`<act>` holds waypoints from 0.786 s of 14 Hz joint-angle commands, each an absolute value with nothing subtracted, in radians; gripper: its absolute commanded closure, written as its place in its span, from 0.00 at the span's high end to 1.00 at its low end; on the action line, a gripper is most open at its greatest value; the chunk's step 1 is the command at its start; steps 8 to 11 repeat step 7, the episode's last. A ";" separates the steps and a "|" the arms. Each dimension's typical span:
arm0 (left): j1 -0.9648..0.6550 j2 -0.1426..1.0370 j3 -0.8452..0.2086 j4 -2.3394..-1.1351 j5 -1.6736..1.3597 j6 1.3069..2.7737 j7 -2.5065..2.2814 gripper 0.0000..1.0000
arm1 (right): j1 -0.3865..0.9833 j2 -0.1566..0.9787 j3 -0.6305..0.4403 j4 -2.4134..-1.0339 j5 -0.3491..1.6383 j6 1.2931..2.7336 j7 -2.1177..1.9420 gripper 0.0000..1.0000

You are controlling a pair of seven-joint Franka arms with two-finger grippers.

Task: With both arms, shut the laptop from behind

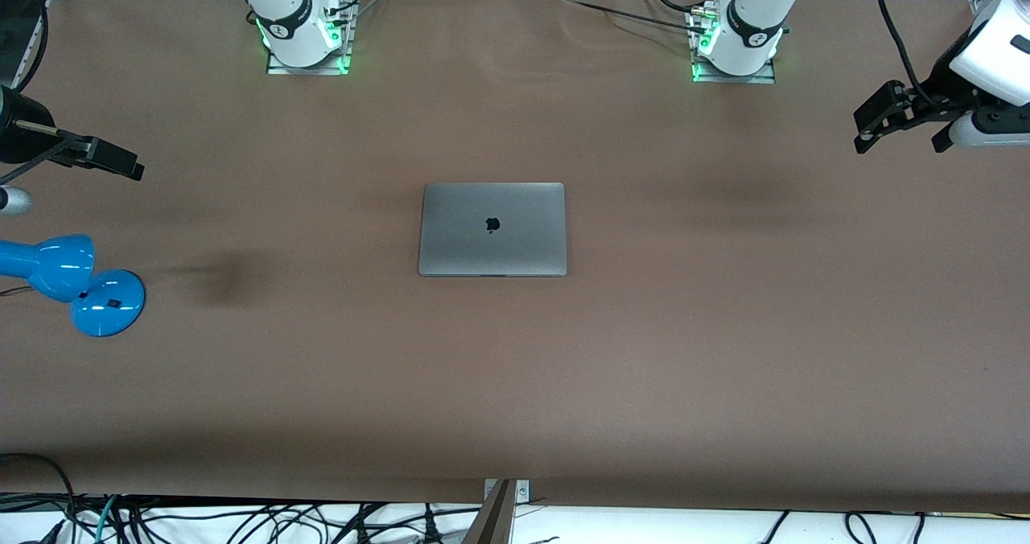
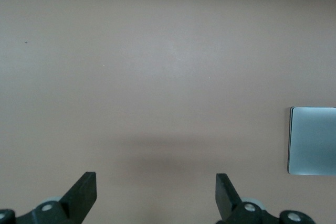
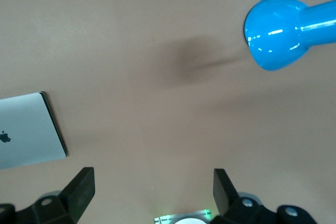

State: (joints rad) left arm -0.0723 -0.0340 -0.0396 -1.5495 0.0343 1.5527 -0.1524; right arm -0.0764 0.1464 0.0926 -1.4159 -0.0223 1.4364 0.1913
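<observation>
The grey laptop [image 1: 492,228] lies in the middle of the brown table with its lid down flat and the black apple logo facing up. It also shows in the left wrist view [image 2: 314,140] and the right wrist view [image 3: 26,129]. My left gripper [image 1: 900,138] hangs open and empty over bare table at the left arm's end, well away from the laptop; its jaws stand wide apart in the left wrist view [image 2: 156,192]. My right gripper [image 1: 121,162] hangs open and empty over bare table at the right arm's end, above the lamp's area [image 3: 154,190].
A blue desk lamp [image 1: 72,282] stands at the right arm's end of the table and shows in the right wrist view [image 3: 278,32]. The arm bases [image 1: 302,33] [image 1: 736,37] stand along the table's edge farthest from the front camera. Cables hang past the table's near edge.
</observation>
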 commanded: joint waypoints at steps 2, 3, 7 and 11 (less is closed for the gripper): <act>-0.080 -0.009 -0.031 -1.506 0.063 1.528 -0.133 1.00 | -0.086 0.137 0.109 -1.402 -0.021 1.480 0.178 1.00; -0.080 -0.003 -0.031 -1.506 0.063 1.528 -0.133 1.00 | -0.086 0.137 0.110 -1.402 -0.021 1.482 0.178 1.00; -0.080 0.015 -0.032 -1.506 0.063 1.528 -0.133 1.00 | -0.086 0.135 0.132 -1.401 -0.020 1.480 0.179 1.00; -0.080 0.015 -0.032 -1.506 0.063 1.528 -0.133 1.00 | -0.086 0.135 0.132 -1.401 -0.020 1.480 0.179 1.00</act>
